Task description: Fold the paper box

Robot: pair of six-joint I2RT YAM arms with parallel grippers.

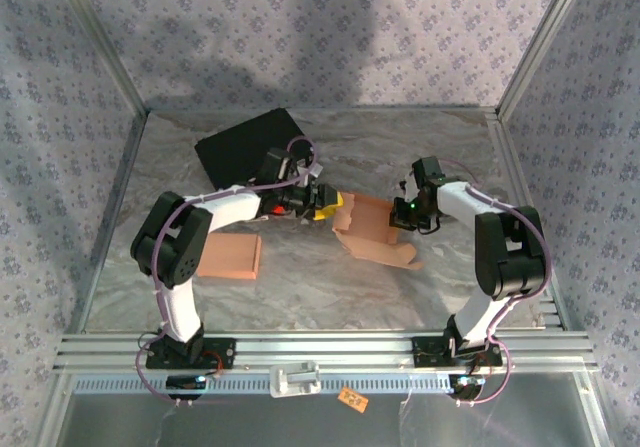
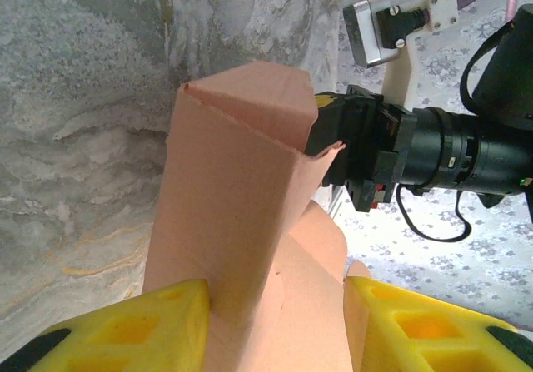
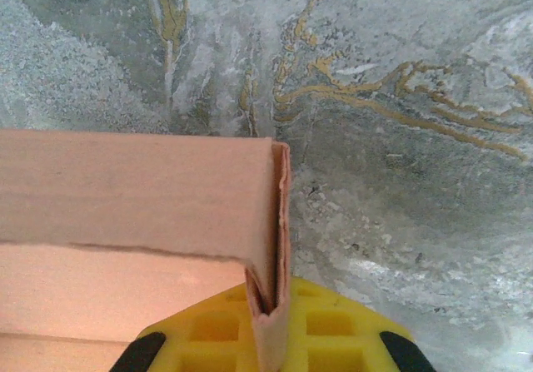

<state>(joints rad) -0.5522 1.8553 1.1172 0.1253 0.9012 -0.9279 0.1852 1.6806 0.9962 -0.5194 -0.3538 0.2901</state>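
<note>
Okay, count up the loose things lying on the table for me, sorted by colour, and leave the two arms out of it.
Pinkish-tan cardboard: 2 (the paper box in the middle, the flat cardboard piece by the left arm)
Black: 1 (the black sheet at the back)
Total: 3
</note>
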